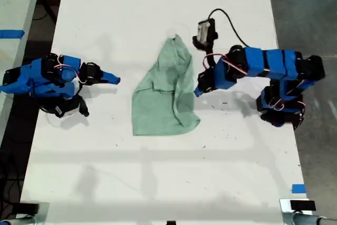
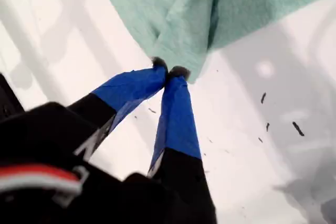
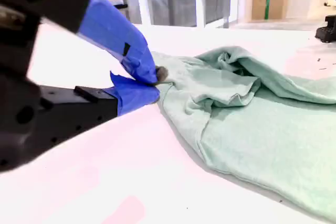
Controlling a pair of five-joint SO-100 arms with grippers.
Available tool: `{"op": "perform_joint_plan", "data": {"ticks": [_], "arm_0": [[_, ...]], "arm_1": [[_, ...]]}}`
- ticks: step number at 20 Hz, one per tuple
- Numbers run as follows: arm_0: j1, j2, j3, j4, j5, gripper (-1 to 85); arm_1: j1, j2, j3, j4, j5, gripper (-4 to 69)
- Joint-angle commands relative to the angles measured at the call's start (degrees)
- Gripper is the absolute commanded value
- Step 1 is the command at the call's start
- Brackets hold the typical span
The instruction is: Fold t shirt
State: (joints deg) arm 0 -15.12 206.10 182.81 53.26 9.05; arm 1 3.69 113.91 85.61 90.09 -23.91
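While my first gripper sits closed against t shirt hem, pinch unclear, my second gripper waits closed, empty, farther off; shirt's long axis crosses line between them.

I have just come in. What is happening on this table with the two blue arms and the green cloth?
Two robot arms are working on folding a pale green t shirt, which lies rumpled in the middle of the white table. My first gripper has its jaws together right at the shirt's edge on the exterior view's right; whether fabric is pinched is unclear. My second gripper, also closed, sits on the exterior view's left, apart from the shirt. No neat fold is made yet.
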Motion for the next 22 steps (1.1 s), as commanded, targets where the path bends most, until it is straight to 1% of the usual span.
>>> {"op": "perform_joint_plan", "data": {"ticks": [1,3,4,5,6,8,9,10,11,12,13,14,17,19,22], "arm_0": [[0.4,0.4,0.7,0.1,-0.9,-0.1],[0.4,0.4,0.7,0.1,-0.9,-0.1],[-0.1,0.4,0.7,1.0,-3.3,0.0],[-2.2,0.4,0.9,6.5,-14.0,0.1],[-4.5,0.4,1.0,7.8,-17.8,0.0],[-4.0,0.4,0.6,7.8,-17.2,0.8],[-3.4,0.4,0.6,7.8,-17.1,1.5],[-2.5,0.4,0.8,7.8,-16.3,3.7],[-1.1,0.4,1.0,7.8,-15.9,6.2],[0.4,0.4,1.1,7.8,-15.7,9.0],[3.2,0.4,0.9,7.8,-15.9,11.7],[6.2,0.4,0.7,7.8,-15.7,12.0],[12.0,0.4,1.4,7.7,-15.6,12.0],[13.9,0.4,1.4,7.7,-15.6,12.0],[14.2,0.4,1.4,7.7,-15.6,12.0]], "arm_1": [[0.7,21.4,19.4,-2.5,1.6,1.7],[0.4,33.9,35.1,-5.6,2.9,1.7],[0.2,40.2,42.5,-7.7,2.9,1.7],[-0.1,46.5,49.7,-10.1,3.1,1.7],[-0.2,52.4,57.0,-13.1,2.5,1.7],[-0.4,61.4,69.1,-15.4,2.4,1.7],[-0.1,67.2,74.0,-15.4,1.9,1.7],[0.4,75.6,78.6,-13.7,1.1,1.7],[1.4,87.1,82.9,-9.3,0.2,1.7],[2.2,87.3,84.6,-7.3,0.7,1.6],[2.5,87.2,86.9,-8.3,0.4,1.6],[2.6,87.2,89.2,-10.5,-0.4,1.6],[1.9,87.3,90.3,-9.8,0.4,1.6],[1.8,87.3,90.4,-9.8,0.7,1.6],[1.6,87.3,90.4,-9.8,1.1,1.6]]}}
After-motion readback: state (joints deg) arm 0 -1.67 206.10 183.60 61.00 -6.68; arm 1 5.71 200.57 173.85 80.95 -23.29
